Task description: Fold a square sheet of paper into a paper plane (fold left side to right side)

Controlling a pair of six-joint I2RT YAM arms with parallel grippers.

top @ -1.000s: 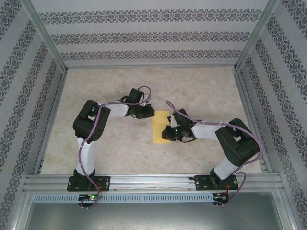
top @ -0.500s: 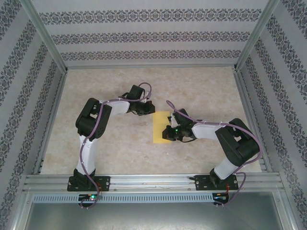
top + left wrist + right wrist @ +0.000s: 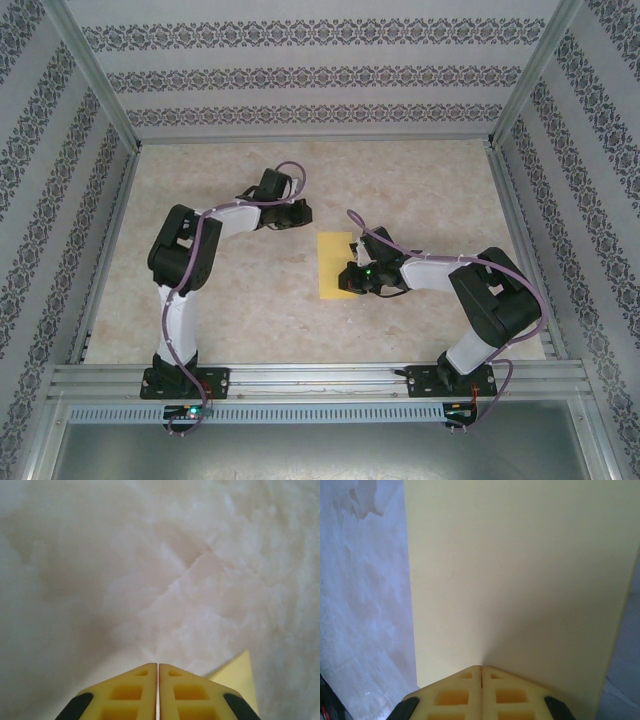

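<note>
Now the sheet of paper (image 3: 334, 265) lies flat in the middle of the table (image 3: 430, 190) as a narrow rectangle, so we judge the left-to-right fold already made. The right gripper (image 3: 481, 672) has its fingers closed together and grips nothing. Its tips rest on the sheet's right side, and we read this as pressing the layers. The left gripper (image 3: 298, 213), likewise closed and empty, hangs apart beyond the far left corner. Nose and wing folds remain.
</note>
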